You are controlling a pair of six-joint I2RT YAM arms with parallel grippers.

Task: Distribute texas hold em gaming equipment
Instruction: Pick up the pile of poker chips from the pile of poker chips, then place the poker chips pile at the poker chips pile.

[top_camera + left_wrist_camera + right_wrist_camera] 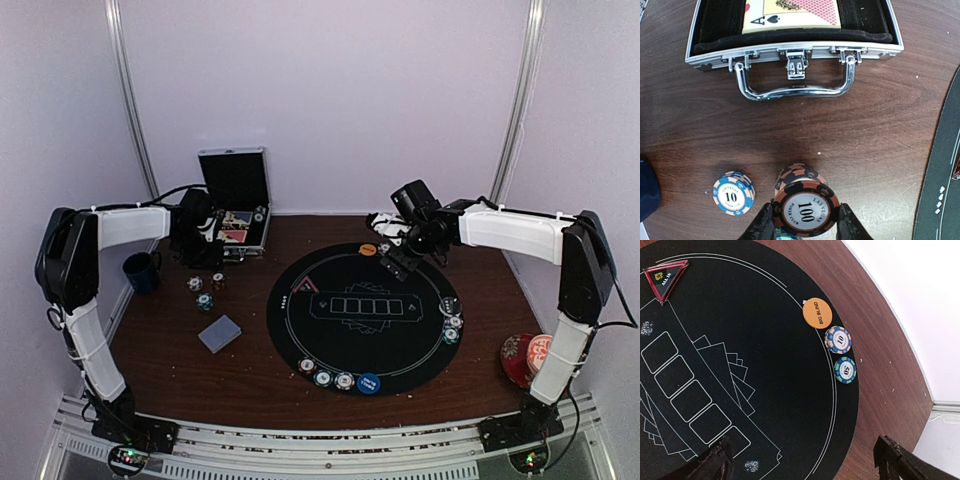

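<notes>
We are working the left gripper [806,226] near the far left corner of the table [880,150], and it is clamping narrowly on an orange-and-black chip [807,207] reading "100" and "LAS VEGAS", with smaller words below that seem to say "POKER CLUB". A stack of matching chips [796,175] is sitting right behind it, and we cannot tell whether the held chip is touching that stack. A blue chip marked "10" [732,195] is lying just beside it, and the open metal case [790,47] beyond is showing an ace of spades. We are judging this as the pick-up step of dealing chips out to a seat, so the next move is calling for a clean lift and a carry to an unfilled spot at the rim of the black mat [790,405]. The right gripper [807,465] is hanging wide open over the mat's far right edge, holding nothing, above an orange disc [817,313] reading "BIG BLIND", a "10" chip [838,340], a "50" chip [845,369] and a red triangle [665,279] reading "ALL IN"
</notes>
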